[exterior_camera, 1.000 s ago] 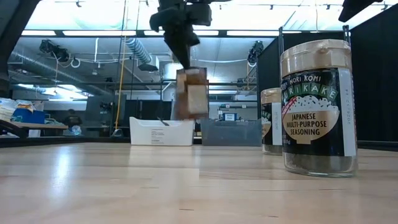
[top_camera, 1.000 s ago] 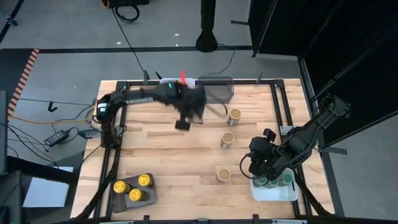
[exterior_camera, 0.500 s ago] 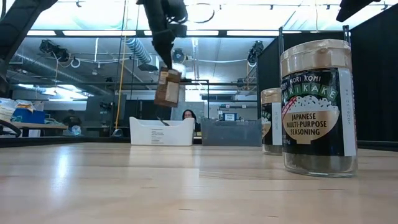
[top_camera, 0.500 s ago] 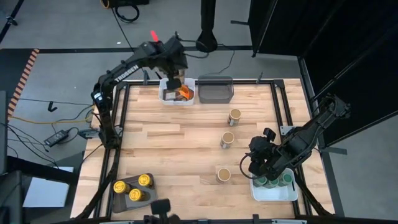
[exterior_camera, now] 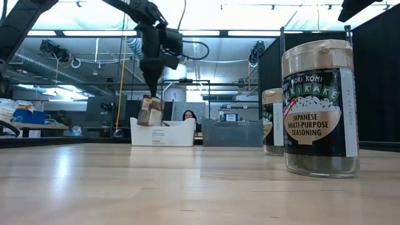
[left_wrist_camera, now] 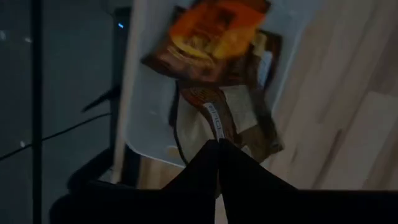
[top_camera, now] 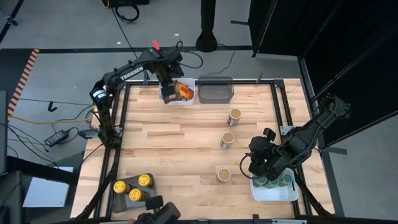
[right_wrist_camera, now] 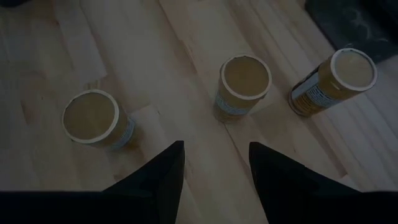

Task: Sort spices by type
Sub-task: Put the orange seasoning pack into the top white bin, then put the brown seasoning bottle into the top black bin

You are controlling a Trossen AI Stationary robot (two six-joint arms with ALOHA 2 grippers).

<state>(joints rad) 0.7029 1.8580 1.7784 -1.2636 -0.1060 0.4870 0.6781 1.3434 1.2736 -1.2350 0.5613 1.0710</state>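
My left gripper [top_camera: 168,87] is at the table's far edge, above the white tray [top_camera: 166,99], shut on a brown packet with a pale label [left_wrist_camera: 231,117]. In the low view the packet [exterior_camera: 150,112] hangs with its lower end level with the tray's rim [exterior_camera: 159,121]. An orange packet [left_wrist_camera: 217,28] lies in that tray. My right gripper [top_camera: 254,163] waits open at the near right. Three tan-lidded jars [right_wrist_camera: 91,118] [right_wrist_camera: 244,79] [right_wrist_camera: 339,78] stand upright on the wood before it. My left gripper pinches the brown packet by its upper edge [left_wrist_camera: 214,134] between the two shut fingers, coming from above and pointing down. The packet hangs below the fingers, slightly tilted, over the white tray. Whether its lower end touches anything in the tray cannot be seen.
A grey tray [top_camera: 216,91] sits right of the white one at the far edge. Yellow-lidded jars [top_camera: 134,188] stand on a grey tray at the near left. Green-lidded jars [top_camera: 273,182] stand in a white tray at the near right. A person shows in the room behind.
My left gripper carried the brown packet from the table's middle toward the far edge, then came down over the white tray. The packet, a little above the tray half a second ago, now hangs with its lower end at the rim. The gripper stayed shut.
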